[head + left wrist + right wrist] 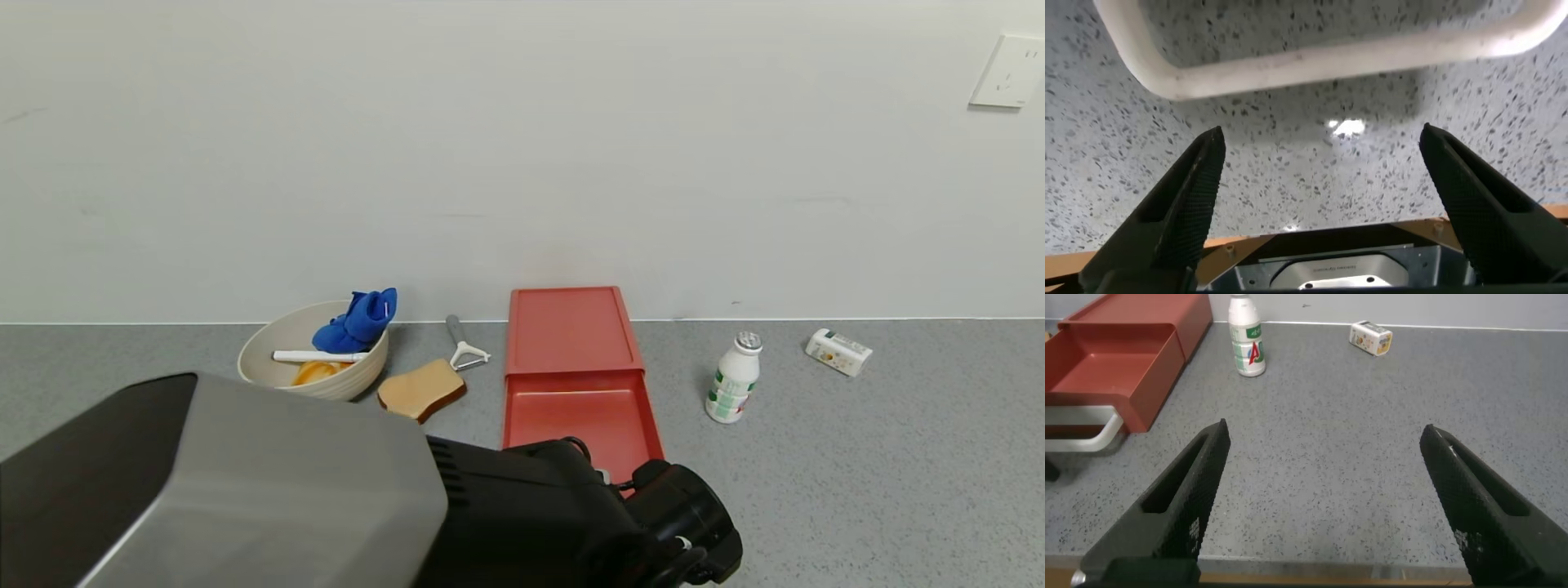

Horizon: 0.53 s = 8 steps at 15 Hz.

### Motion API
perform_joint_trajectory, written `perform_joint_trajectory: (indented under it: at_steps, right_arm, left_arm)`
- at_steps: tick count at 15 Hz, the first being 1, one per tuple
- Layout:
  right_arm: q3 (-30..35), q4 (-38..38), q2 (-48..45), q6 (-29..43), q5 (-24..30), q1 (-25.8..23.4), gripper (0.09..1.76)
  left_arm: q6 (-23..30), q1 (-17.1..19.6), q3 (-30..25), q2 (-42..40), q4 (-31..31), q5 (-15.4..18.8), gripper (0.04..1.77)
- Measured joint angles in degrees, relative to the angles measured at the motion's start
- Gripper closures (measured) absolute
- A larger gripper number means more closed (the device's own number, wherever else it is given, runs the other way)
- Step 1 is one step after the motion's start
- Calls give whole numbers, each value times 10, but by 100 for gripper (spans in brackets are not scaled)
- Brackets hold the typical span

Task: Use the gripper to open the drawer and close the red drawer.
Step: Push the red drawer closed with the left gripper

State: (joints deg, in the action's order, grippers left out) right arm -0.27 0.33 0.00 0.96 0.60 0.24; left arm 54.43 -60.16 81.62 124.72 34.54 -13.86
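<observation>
Ribbed black fingers [1192,204] below rounded white handle [1323,69]

Red drawer [581,425] pulled open, tray empty.

The drawer [581,425] stands pulled out toward the robot from its box [569,328], which sits against the wall. Left of the box lie a peeler [464,346] and, nearer the robot, a bread slice [421,389]. Further left stands a bowl [269,347] holding a cloth [357,320], a pen-like stick [318,357] and one other item that cannot be identified. Right of the drawer stands a bottle [733,388]; further right lies a small carton [838,352]. The left gripper [1323,180] hangs over the countertop [857,474] just before the drawer's handle [1315,61].
</observation>
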Motion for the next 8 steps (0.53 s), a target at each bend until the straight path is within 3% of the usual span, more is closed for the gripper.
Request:
perform_joint_trajectory:
  at_steps: [8]
  right_arm:
    - [0, 0, 0, 0, 0, 0, 14]
  left_arm:
    - [-5, 20, 15, 5, -26, 1, 9]
